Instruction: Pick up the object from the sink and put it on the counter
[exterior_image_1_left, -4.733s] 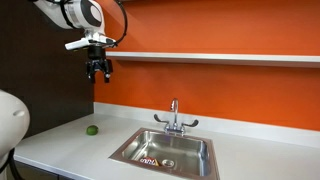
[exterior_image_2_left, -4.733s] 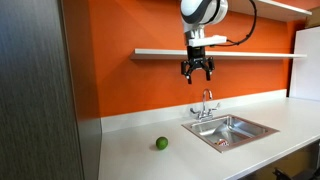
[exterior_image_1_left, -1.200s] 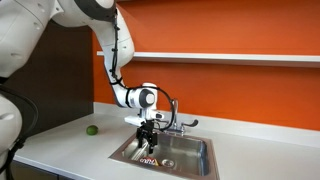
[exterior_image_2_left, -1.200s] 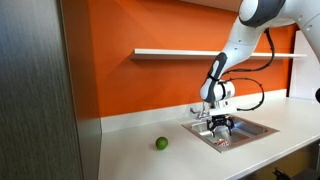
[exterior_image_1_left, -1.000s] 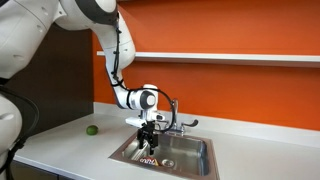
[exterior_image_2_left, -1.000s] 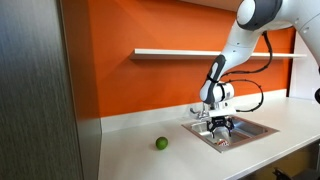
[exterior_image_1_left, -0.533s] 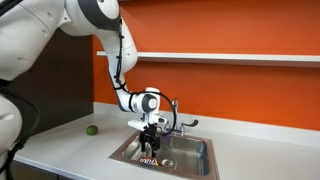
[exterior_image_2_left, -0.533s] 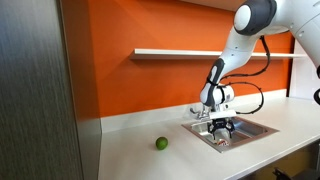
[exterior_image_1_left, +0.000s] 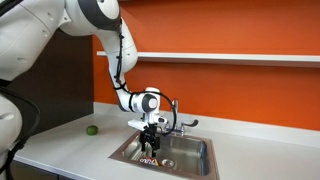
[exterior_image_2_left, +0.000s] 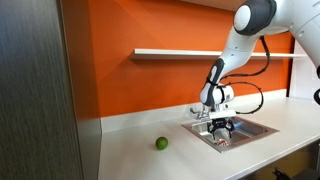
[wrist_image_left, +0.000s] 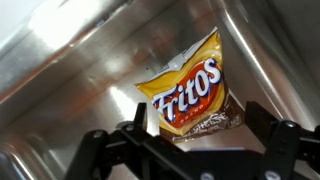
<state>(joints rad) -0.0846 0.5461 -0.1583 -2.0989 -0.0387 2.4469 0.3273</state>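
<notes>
The object is a small yellow, orange and red Fritos packet (wrist_image_left: 188, 95) lying flat on the floor of the stainless-steel sink (wrist_image_left: 60, 70). In the wrist view my gripper (wrist_image_left: 198, 125) is open, with one finger on each side of the packet's lower end. In both exterior views the gripper (exterior_image_1_left: 150, 147) (exterior_image_2_left: 221, 131) is down inside the sink (exterior_image_1_left: 187, 155) (exterior_image_2_left: 252, 127), just above the packet (exterior_image_1_left: 150, 159) (exterior_image_2_left: 222, 143). The light counter (exterior_image_1_left: 60, 146) (exterior_image_2_left: 140, 163) surrounds the sink.
A chrome faucet (exterior_image_1_left: 173, 115) stands at the sink's back edge, close behind the arm. A small green ball (exterior_image_1_left: 91, 129) (exterior_image_2_left: 160, 143) lies on the counter beside the sink. A white wall shelf (exterior_image_1_left: 230, 57) runs above, against the orange wall.
The arm came down from high near the shelf into the sink. Over the last second it only lowered and shifted slightly over the packet; the jaws stay open.
</notes>
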